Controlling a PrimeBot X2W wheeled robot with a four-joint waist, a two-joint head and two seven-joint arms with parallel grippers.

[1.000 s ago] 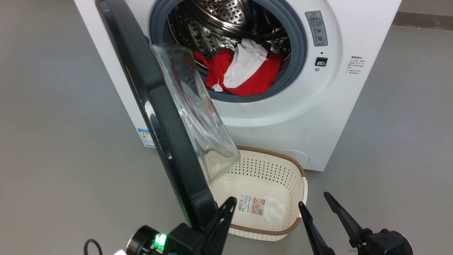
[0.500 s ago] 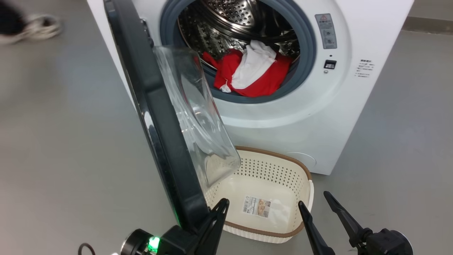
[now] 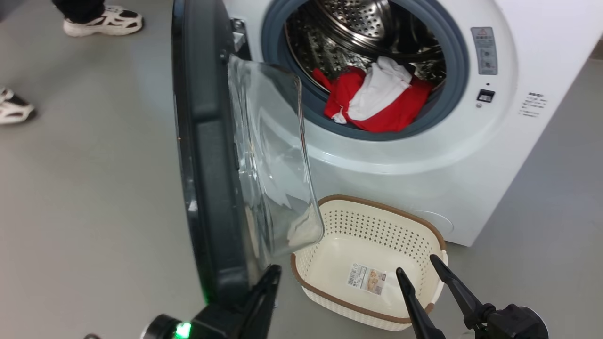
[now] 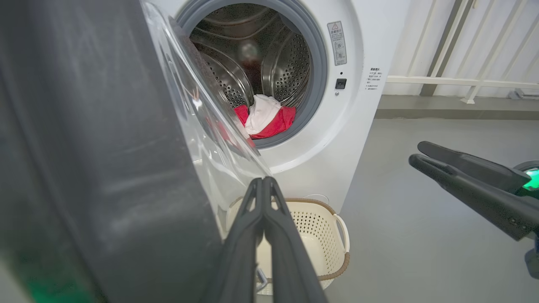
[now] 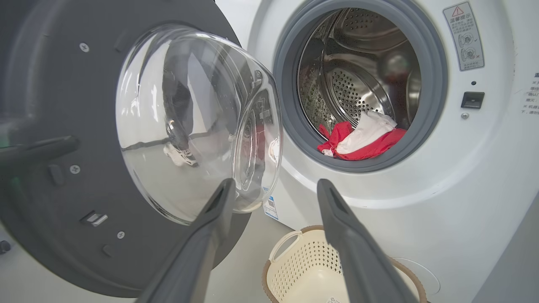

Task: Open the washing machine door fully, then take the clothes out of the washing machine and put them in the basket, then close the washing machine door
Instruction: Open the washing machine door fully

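Note:
The washing machine [image 3: 424, 179] stands with its door [image 3: 207, 165] swung out toward me, the clear glass bowl [image 3: 268, 160] facing the drum. Red and white clothes [image 3: 377, 99] lie at the drum's front lip. The cream basket [image 3: 377, 205] sits on the floor below the opening. My left gripper [image 3: 271, 278] is shut, holds nothing, and rests by the inner side of the door's lower rim. My right gripper [image 3: 421, 270] is open above the basket's right edge. The left wrist view shows the door [image 4: 105, 147], left gripper [image 4: 263, 181] and clothes [image 4: 265, 122]. In the right wrist view are the right gripper [image 5: 273, 185], door [image 5: 50, 105] and basket [image 5: 294, 269].
A person's shoes [image 3: 103, 21] stand on the grey floor at the upper left, with another shoe [image 3: 14, 108] at the left edge. A white railing [image 4: 463, 80] runs behind the machine on its right. Open floor lies to the left of the door and to the right of the machine.
The door has swung further open, and my shut left gripper has moved left with it. The head camera has turned, bringing a person's shoes into view. The right gripper stays open.

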